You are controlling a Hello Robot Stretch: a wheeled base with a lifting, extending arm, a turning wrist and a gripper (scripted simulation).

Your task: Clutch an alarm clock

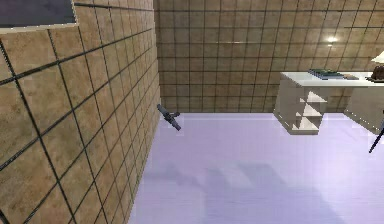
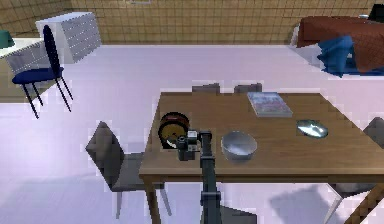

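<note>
Landmark: a brown rectangular wooden table (image 2: 290, 150) stands on a pale lilac floor (image 2: 150, 70) in the arm side view.
Task's thing: a round dark alarm clock with an orange-red rim (image 2: 173, 128) stands upright on the table, near its left end.
Arm: a dark square bar (image 2: 210, 185) rises from the bottom edge across the table's near side and ends just beside the alarm clock.
End effector: the dark two-finger gripper (image 2: 184, 147) sits at the alarm clock's near side. Because the clock stands on the table right at it, it cannot be told whether the gripper holds anything, or whether it touches the clock.
Tableware: a round grey metal bowl (image 2: 238, 146) is on the table just right of the arm; a shallow grey dish (image 2: 312, 128) lies toward the table's right end.
Reading matter: a flat pale book (image 2: 268, 104) lies near the table's far edge.
Seating: a grey-brown padded chair (image 2: 110, 152) stands at the table's left end, and two chair backs (image 2: 205, 88) show past its far edge.
Farther off: a blue chair with thin dark legs (image 2: 45, 65) and a white cabinet (image 2: 70, 35) stand well apart from the table's left end. A bed with a red cover (image 2: 345, 30) lies beyond its far right corner.
</note>
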